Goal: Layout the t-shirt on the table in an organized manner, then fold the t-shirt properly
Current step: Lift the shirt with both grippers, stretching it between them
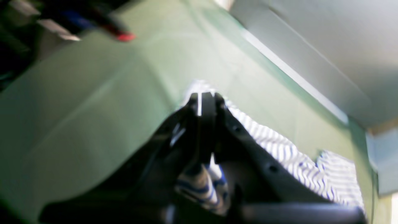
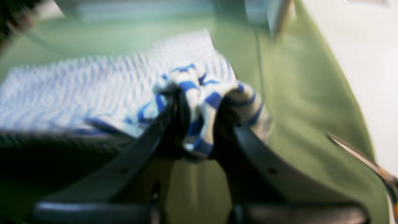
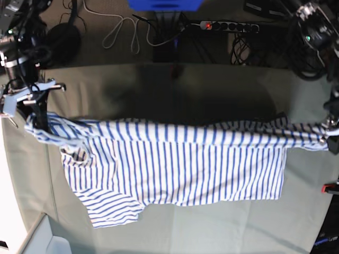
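The white t-shirt [image 3: 180,169] with blue stripes is stretched wide across the green table [image 3: 175,227]. Its upper edge is pulled taut between my two grippers and the body spreads toward the near edge. One sleeve [image 3: 111,211] lies at the lower left. My right gripper [image 3: 38,124], at the left of the base view, is shut on a bunched corner of the t-shirt [image 2: 199,102]. My left gripper [image 3: 331,135], at the right, is shut on the other end. In the left wrist view the fingers [image 1: 203,102] pinch fabric, and the t-shirt [image 1: 295,155] trails off to the right.
A power strip [image 3: 228,25] with a red light, cables and a blue stand [image 3: 164,4] lie beyond the table's far edge. A white box [image 3: 45,243] sits at the near left corner. A pale floor [image 2: 357,62] runs beside the table edge.
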Action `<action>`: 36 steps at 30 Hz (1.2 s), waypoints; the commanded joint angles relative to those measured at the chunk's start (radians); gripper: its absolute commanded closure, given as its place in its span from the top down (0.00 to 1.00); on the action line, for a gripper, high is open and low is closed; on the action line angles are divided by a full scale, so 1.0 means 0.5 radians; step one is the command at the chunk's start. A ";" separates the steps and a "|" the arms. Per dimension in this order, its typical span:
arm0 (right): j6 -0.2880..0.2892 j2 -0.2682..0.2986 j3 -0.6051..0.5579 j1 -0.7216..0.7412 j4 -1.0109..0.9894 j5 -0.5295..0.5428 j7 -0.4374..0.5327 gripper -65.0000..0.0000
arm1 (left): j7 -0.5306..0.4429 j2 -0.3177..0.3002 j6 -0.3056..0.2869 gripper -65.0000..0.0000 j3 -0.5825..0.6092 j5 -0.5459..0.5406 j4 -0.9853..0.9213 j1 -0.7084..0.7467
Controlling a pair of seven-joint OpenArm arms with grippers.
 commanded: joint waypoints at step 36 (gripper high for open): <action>0.023 0.124 -0.150 0.027 -0.053 0.074 0.124 0.00 | -0.036 -0.250 -0.005 0.00 -0.142 -0.324 -0.404 -0.150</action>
